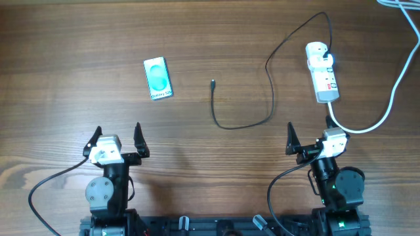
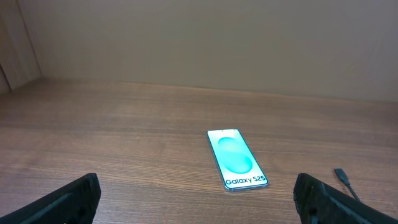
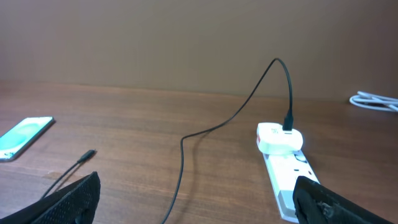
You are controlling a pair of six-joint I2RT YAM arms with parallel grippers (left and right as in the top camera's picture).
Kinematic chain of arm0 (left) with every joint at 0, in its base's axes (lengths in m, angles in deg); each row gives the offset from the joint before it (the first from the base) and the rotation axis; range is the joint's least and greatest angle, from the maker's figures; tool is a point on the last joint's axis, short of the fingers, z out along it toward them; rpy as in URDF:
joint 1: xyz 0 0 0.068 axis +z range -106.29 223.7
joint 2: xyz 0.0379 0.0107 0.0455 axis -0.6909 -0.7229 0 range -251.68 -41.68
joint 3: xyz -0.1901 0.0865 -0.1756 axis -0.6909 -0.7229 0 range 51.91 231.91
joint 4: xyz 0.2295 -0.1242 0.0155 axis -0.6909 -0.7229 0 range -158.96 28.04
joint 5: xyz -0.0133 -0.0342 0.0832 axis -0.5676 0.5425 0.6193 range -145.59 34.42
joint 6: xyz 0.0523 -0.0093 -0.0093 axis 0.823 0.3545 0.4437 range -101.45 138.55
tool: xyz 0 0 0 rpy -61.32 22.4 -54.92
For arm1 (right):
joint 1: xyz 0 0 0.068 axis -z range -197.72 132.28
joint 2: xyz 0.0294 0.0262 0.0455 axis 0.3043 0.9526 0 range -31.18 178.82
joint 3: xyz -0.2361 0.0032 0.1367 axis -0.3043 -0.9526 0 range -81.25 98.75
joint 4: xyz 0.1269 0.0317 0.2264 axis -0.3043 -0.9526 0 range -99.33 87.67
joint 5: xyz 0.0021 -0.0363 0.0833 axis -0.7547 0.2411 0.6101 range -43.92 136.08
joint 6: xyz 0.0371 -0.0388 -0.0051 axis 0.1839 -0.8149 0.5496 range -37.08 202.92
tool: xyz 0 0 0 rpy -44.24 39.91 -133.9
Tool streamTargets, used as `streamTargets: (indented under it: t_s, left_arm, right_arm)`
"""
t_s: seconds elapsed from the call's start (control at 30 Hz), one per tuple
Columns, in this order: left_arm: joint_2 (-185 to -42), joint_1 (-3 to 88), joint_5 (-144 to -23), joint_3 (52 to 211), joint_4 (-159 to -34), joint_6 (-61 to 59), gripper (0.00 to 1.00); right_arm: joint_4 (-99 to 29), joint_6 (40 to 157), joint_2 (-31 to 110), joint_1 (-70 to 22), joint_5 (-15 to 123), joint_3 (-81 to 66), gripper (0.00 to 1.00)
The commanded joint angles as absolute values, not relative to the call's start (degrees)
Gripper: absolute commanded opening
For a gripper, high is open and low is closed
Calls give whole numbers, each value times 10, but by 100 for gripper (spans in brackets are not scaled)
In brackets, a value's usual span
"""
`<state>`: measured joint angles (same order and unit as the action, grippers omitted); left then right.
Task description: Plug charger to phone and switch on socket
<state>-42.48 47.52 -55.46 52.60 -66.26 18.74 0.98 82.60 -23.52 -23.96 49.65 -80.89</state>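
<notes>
1. Standing by the table (image 1: 65, 52), I judged the job not yet begun: the phone (image 1: 158, 78) lay flat with its screen lit teal and nothing plugged into it.
2. The black cable (image 1: 272, 98) looped across the wood to the right of the phone, and its plug tip (image 1: 212, 84) lay loose, near the phone but clearly apart from it.
3. Well to the right of the phone, the white adapter (image 1: 317, 50) sat on the far end of the power strip (image 1: 325, 82), seemingly pushed in already.
4. Whether the strip's switch was on, I could not tell.
5. The left claw (image 1: 118, 131) hung on the robot's side of the phone, jaws spread wide and gripping nothing.
6. The right claw (image 1: 308, 128), far off to the phone's right, was just as wide open and just as empty.
7. What remained, as I saw it, was everything: picking up the tip, seating it in the phone, and pressing the switch.
</notes>
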Motion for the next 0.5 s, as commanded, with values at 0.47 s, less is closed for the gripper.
streamTargets:
  t_s: [0.47]
  left_arm:
    - [-422, 473, -556, 522, -662, 196, 100]
  right_arm:
    - [-23, 825, -310, -243, 493, -810, 100]
